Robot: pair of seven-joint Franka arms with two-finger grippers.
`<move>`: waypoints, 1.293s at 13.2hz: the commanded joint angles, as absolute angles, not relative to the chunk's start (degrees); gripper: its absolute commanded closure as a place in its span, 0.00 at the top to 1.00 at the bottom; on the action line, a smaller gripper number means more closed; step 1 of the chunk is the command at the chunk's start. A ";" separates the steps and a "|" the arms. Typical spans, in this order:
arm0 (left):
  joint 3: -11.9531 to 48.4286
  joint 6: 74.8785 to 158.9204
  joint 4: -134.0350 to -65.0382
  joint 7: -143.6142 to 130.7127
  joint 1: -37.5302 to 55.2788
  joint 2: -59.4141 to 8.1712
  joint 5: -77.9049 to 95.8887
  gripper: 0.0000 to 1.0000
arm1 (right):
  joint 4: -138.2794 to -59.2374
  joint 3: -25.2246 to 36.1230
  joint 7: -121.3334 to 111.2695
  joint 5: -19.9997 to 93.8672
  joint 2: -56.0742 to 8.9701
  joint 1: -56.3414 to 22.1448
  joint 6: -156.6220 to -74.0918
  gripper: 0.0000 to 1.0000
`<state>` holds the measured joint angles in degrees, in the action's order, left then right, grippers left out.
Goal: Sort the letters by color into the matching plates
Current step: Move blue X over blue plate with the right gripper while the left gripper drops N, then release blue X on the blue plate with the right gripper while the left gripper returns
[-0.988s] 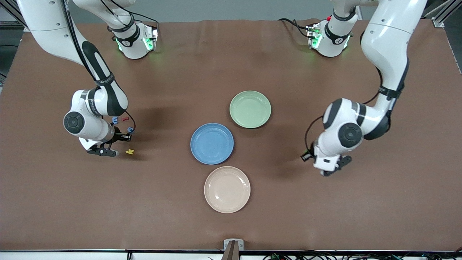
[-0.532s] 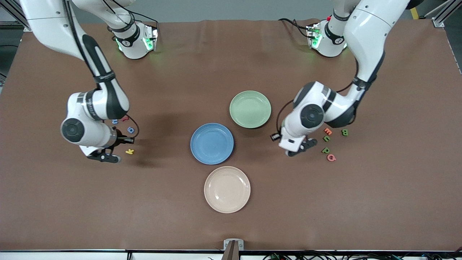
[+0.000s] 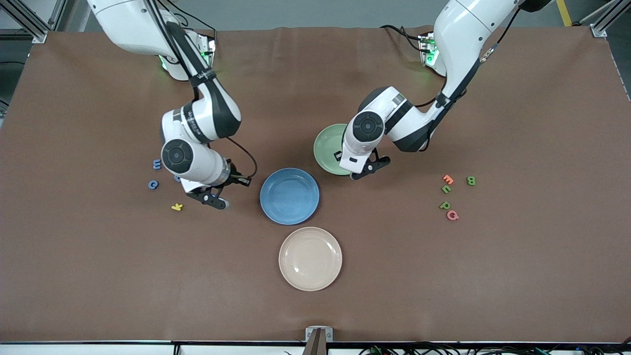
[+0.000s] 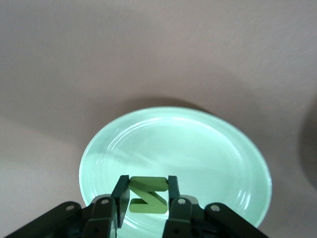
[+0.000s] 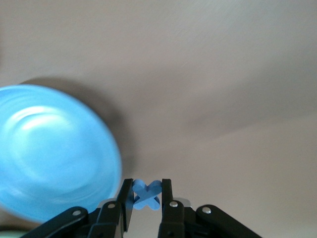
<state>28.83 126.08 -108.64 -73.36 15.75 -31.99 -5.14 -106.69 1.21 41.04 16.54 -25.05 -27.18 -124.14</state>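
The brown cloth-covered worktop [image 3: 98, 276] is being shared by three round rimmed plates. The pale green plate [image 3: 326, 143] is lying farthest from the front camera, the medium blue plate [image 3: 289, 195] nearer, and the beige plate [image 3: 310, 258] nearest.

The left gripper [image 3: 368, 169] is being held over the pale green plate's middle — its jaws are clamped on a flat green foam Z [image 4: 147, 195], shown in the left wrist view above the plate's bowl.

The right gripper [image 3: 213, 199] is being held over bare worktop just beside the blue plate, toward the right arm's end; its jaws are pinched on a small blue foam X [image 5: 146, 195].

Toward the right arm's end, three blue letters [image 3: 154, 184] and a yellow K [image 3: 177, 207] are lying on the worktop.

Toward the left arm's end, three green letters [image 3: 471, 181] are lying loosely grouped — with an orange letter [image 3: 447, 179] and a pink letter [image 3: 452, 215] among them.
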 commanded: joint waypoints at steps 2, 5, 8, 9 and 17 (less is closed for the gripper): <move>30.15 126.39 -109.25 -79.71 15.47 -32.52 -5.54 0.74 | -100.47 1.67 50.94 20.13 -30.75 -33.21 -125.50 0.15; 29.45 126.04 -107.15 -80.77 13.55 -31.03 -6.15 1.00 | -97.66 1.76 57.29 20.04 -34.70 -37.34 -129.37 0.15; 29.53 125.77 -105.39 -77.97 6.62 -29.71 -10.52 1.00 | -95.19 1.76 59.15 19.95 -37.35 -38.84 -129.73 0.15; 29.53 125.77 -105.29 -76.31 4.85 -29.79 -13.07 1.00 | -95.19 1.76 59.24 19.95 -37.53 -39.20 -130.16 0.16; 29.44 129.27 -105.38 -63.19 -11.58 -33.47 -27.66 0.99 | -95.36 2.11 61.08 19.25 -38.58 -39.90 -132.19 0.43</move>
